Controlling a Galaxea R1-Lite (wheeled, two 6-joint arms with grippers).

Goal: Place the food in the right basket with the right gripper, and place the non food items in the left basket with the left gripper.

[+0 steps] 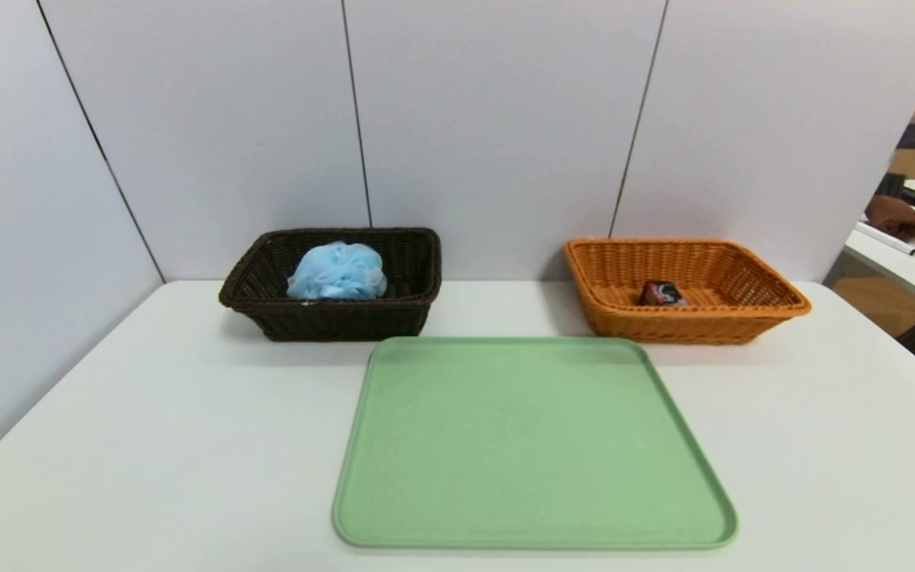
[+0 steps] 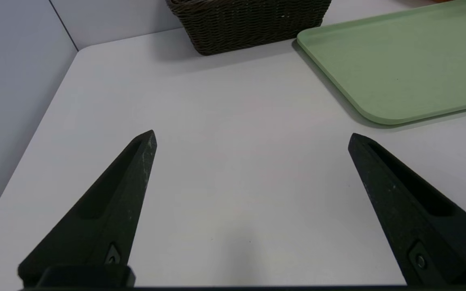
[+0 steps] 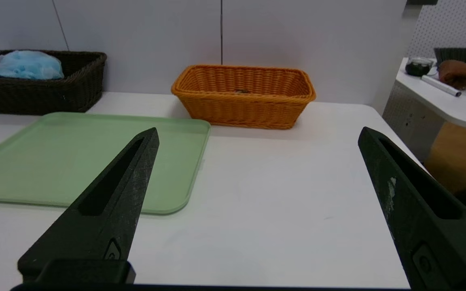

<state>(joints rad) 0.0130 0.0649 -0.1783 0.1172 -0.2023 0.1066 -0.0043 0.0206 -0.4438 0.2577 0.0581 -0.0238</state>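
Two wicker baskets along the far side of one white table (image 1: 187, 437): one dark brown basket (image 1: 338, 322) at left, one orange basket (image 1: 680, 326) at right, well apart, both upright. In the dark brown basket, one light blue mesh bath pouf (image 1: 338, 272), puffed up near the middle of the basket. In the orange basket, one small dark packet (image 1: 662, 294) with red and pale markings, lying inside near the front wall; exact kind too small to tell. One flat green tray (image 1: 529, 445) between and in front of the baskets, with bare surface from rim to rim.

Two grippers, one on each side, both out of the head view. Left gripper (image 2: 253, 139): spread wide, with two black fingers apart, pointing forward and down above the tabletop, to the left of the tray. Right gripper (image 3: 260, 135): likewise spread wide, with two black fingers apart, pointing forward over the right part of the table, toward the orange basket's side.
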